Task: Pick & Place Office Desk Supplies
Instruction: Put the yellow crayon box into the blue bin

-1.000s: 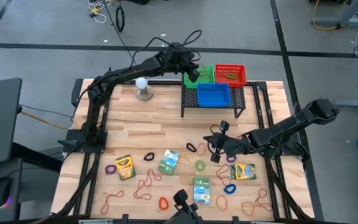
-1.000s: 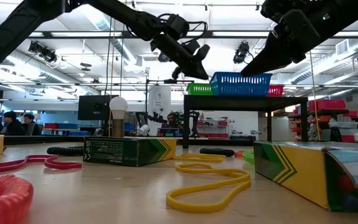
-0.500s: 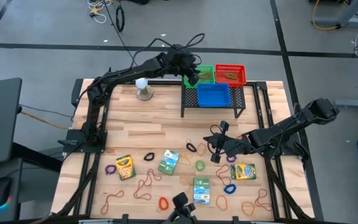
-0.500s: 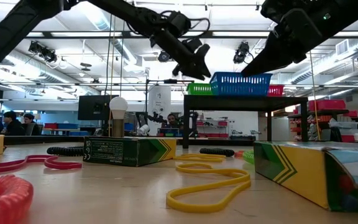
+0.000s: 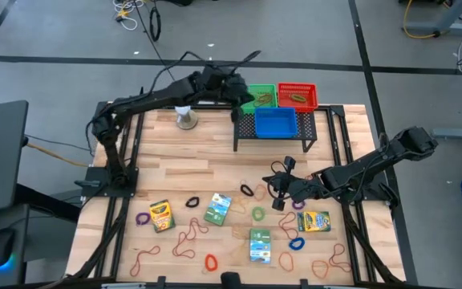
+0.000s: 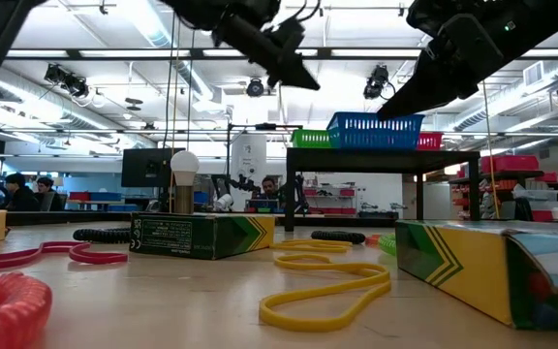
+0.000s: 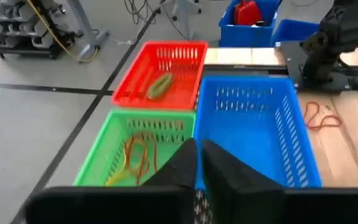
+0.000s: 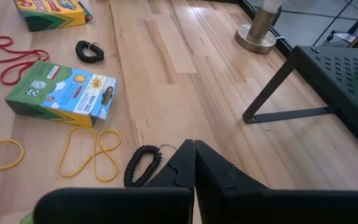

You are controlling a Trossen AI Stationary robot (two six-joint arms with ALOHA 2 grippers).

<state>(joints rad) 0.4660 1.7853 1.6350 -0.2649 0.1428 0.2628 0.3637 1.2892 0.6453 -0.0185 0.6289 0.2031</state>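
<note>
My left gripper [image 5: 244, 96] [image 7: 199, 155] is shut and holds nothing. It hangs high over the left rim of the green basket [image 7: 135, 155], which holds reddish and yellow rubber bands [image 7: 137, 158]. My right gripper [image 5: 275, 193] [image 8: 193, 146] is shut and empty, low over the table beside a black coil loop [image 8: 143, 165]. Crayon boxes [image 5: 160, 215] [image 5: 217, 209] [image 5: 260, 245] [image 5: 314, 221], rubber bands [image 5: 189, 234] and small coloured loops [image 5: 142, 217] [image 5: 258, 213] [image 5: 296, 243] lie flat on the near half of the table.
The green basket, a red basket [image 5: 297, 95] and a blue basket [image 5: 275, 122] stand on a black mesh rack [image 5: 275, 136] at the far side. A white ball on a round stand [image 5: 185, 114] is left of the rack. Bare wood lies between the rack and the supplies.
My left gripper has risen over the green basket's left rim, rolling a little as it went. My right arm has kept still.
</note>
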